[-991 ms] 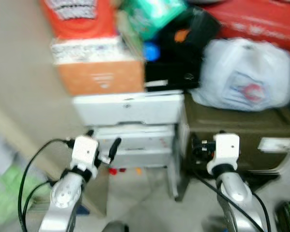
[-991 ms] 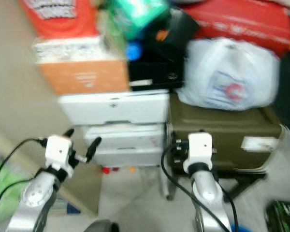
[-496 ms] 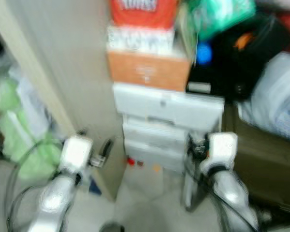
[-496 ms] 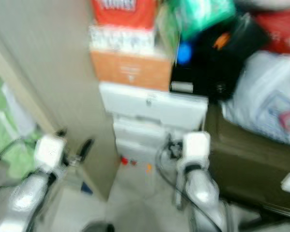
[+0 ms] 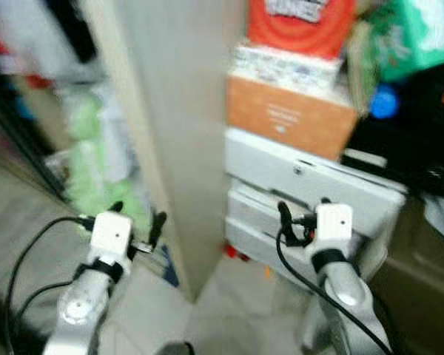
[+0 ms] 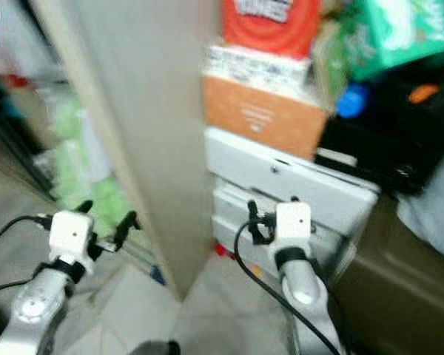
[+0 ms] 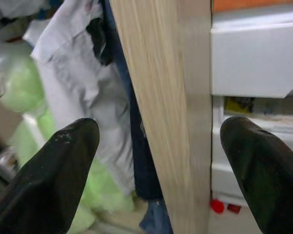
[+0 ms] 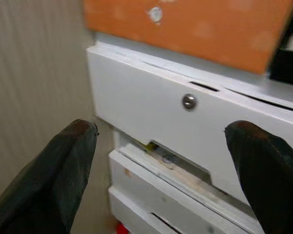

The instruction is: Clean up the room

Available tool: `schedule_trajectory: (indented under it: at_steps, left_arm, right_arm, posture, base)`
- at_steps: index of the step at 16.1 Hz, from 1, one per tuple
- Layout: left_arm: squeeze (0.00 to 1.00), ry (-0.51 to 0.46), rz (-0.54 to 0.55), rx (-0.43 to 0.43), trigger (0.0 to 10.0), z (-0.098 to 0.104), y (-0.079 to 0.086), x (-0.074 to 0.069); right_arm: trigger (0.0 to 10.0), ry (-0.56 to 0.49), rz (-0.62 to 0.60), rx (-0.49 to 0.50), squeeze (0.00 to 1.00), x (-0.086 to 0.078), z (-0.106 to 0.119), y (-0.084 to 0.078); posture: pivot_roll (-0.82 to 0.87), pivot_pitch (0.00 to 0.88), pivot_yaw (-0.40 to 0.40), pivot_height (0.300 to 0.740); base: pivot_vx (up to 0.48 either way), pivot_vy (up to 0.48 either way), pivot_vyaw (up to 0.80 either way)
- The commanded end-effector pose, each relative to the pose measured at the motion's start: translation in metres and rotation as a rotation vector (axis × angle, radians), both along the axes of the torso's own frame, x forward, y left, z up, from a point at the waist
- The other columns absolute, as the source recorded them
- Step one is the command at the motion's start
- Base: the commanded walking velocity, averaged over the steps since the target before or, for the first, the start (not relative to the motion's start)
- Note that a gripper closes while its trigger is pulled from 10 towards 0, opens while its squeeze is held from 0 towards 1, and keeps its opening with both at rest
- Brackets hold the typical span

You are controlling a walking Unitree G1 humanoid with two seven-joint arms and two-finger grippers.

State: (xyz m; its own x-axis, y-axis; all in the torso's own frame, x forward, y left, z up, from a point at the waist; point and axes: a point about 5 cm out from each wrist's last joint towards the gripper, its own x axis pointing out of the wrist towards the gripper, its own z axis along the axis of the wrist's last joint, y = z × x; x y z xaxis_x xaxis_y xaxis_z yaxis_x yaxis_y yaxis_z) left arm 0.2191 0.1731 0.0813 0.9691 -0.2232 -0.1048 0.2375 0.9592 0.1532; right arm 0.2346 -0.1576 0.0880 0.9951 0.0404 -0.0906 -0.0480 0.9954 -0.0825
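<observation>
We note the left gripper (image 5: 137, 222) raised with its jaws spread wide and nothing between them. Straight ahead of those jaws stands the edge of a tall wooden panel (image 7: 161, 112). Beyond the one finger hangs grey and dark blue clothing (image 7: 88, 92), with blurred pale green bundles (image 5: 96, 163) past it. Beyond the other finger lies the white drawer unit (image 7: 256, 63).

We note the right gripper (image 5: 302, 213) raised with its jaws also wide apart and holding nothing. Directly ahead of them is the front of the white drawer unit, with a small metal knob (image 8: 188, 101) on its upper drawer lying between the two fingers. That drawer stands slightly ajar; in the gap below it a yellowish item shows, too blurred to name.

On top of the drawer unit rests an orange box (image 5: 288, 118), closed, contents unseen. Above it sits a patterned white pack (image 5: 285, 66), then a red package (image 5: 300, 22). Beside these a green pack (image 5: 418, 37) and a black bag (image 5: 414, 140) are stacked. Small red bits (image 7: 222, 206) lie on the floor (image 5: 229, 310) at the foot of the unit, below the left jaws.
</observation>
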Motion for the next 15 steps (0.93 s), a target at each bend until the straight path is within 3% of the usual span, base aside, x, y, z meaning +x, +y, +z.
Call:
schedule_trajectory:
  at_steps: [1,4,7,12,15]
  left_arm:
    - [0.0,-0.008,-0.009,0.012,10.0,0.002,0.0,0.001]
    - [0.0,-0.015,-0.006,0.013,10.0,0.003,-0.001,0.004]
    - [0.0,-0.013,0.024,0.027,10.0,0.003,0.005,-0.001]
    - [0.0,0.006,0.039,0.027,10.0,0.0,0.007,-0.009]
    - [0.0,0.006,0.036,0.026,10.0,0.0,0.006,-0.005]
  right_arm:
    - [10.0,0.016,-0.017,-0.002,0.0,-0.001,-0.003,-0.004]
    - [10.0,0.015,-0.02,-0.002,0.0,-0.001,-0.003,-0.004]
    - [10.0,0.034,-0.017,-0.009,0.0,-0.013,-0.004,-0.01]
    - [10.0,0.159,0.027,0.002,0.0,-0.056,-0.016,-0.026]
    - [10.0,0.346,0.243,0.075,0.0,-0.086,-0.03,-0.03]
  posture:
    - [-0.06,0.026,0.005,0.74]
    - [-0.06,0.024,0.004,0.74]
    - [-0.06,0.022,0.002,0.74]
    - [-0.05,0.031,-0.007,0.74]
    - [-0.07,0.031,-0.002,0.74]
  base:
    - [0.0,0.0,0.8]
    - [0.0,0.0,0.8]
    - [0.0,0.0,0.8]
    - [0.0,0.0,0.8]
    - [0.0,0.0,0.8]
